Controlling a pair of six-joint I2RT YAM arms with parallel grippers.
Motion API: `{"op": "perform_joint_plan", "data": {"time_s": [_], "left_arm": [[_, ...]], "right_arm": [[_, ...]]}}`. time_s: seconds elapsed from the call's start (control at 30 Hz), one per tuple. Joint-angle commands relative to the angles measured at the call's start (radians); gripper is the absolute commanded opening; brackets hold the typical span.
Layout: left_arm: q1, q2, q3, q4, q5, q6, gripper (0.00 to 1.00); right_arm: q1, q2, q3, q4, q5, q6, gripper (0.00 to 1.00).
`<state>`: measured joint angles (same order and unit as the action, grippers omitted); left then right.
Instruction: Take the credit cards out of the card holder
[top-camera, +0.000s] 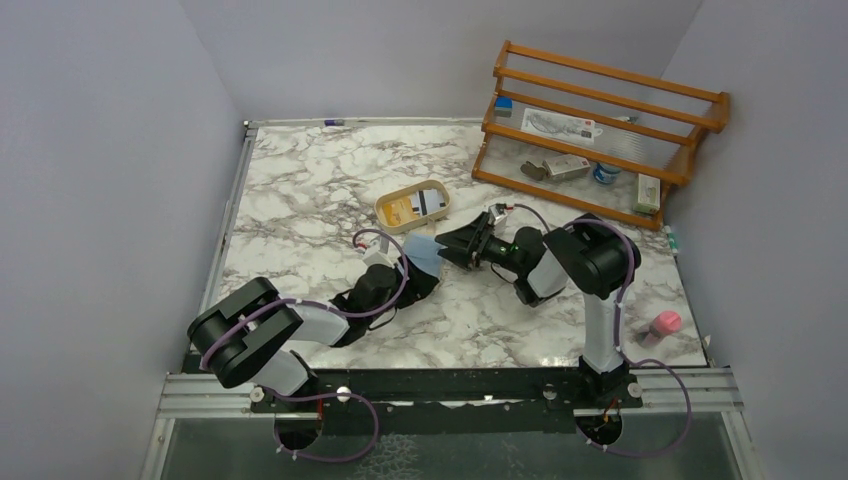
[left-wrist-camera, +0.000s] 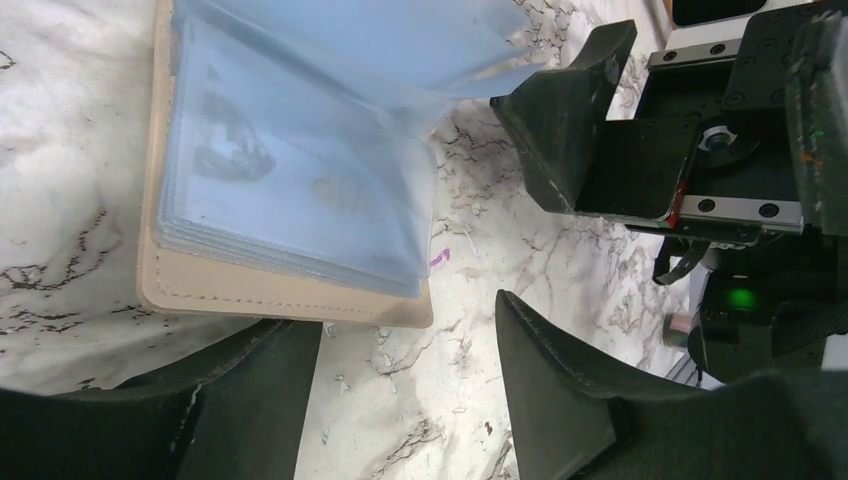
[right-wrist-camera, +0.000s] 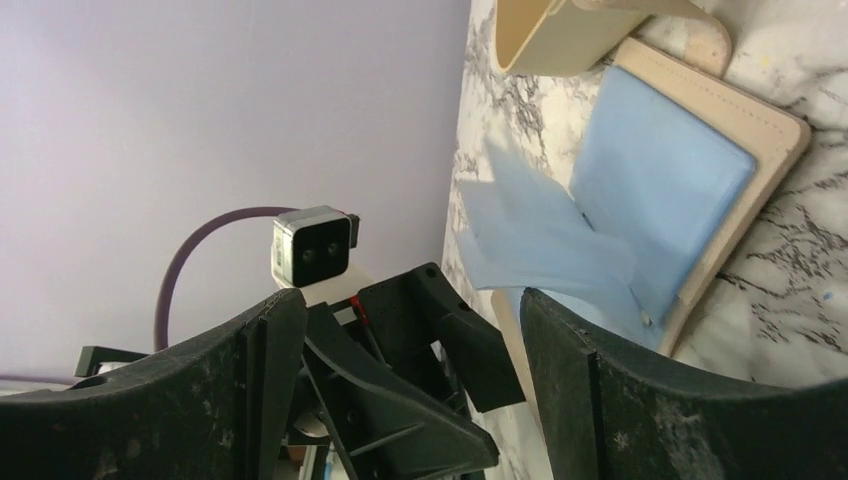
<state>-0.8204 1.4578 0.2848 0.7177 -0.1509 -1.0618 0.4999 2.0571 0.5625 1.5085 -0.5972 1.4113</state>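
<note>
The left gripper (left-wrist-camera: 400, 335) has its 2 black fingers apart with nothing clamped. 1 finger (left-wrist-camera: 250, 400) lies at the stitched edge of the holder (left-wrist-camera: 280, 295). The right gripper (right-wrist-camera: 410, 300) also has its fingers apart and empty, and it faces the left gripper across the holder. The holder is tan and leather-like, lying open and flat near the centre of the marble table (left-wrist-camera: 60, 200). Its plastic sleeves are thin, pale blue and translucent, stacked on it, with 1 leaf raised. An oval beige tray (right-wrist-camera: 545, 40) lies just beside, toward the far edge.
</note>
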Motion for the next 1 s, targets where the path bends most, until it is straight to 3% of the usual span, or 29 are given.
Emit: {"op": "perform_joint_plan", "data": {"time_s": [0.0,0.3,0.53,0.63,0.9,0.97], "left_arm": [[-0.002,0.010,-0.016,-0.007,0.004,0.005,0.66],[0.029,-0.006,-0.031,0.002,-0.023,0.029,0.66],[0.056,-0.063,-0.048,0.002,-0.081,0.064,0.58],[0.062,-0.091,-0.046,0.003,-0.112,0.085,0.54],[0.073,-0.081,-0.016,0.013,-0.137,0.114,0.25],[0.072,-0.065,-0.012,0.023,-0.136,0.111,0.23]], "right_arm": [[-0.001,-0.002,-0.039,0.207,0.018,-0.035,0.83],[-0.001,0.028,-0.060,0.248,0.007,-0.025,0.83],[-0.001,0.025,-0.046,0.229,-0.005,-0.031,0.83],[-0.001,0.027,-0.041,0.229,-0.009,-0.031,0.83],[-0.001,0.037,-0.031,0.233,-0.019,-0.026,0.84],[-0.001,0.035,-0.030,0.233,-0.022,-0.027,0.84]]}}
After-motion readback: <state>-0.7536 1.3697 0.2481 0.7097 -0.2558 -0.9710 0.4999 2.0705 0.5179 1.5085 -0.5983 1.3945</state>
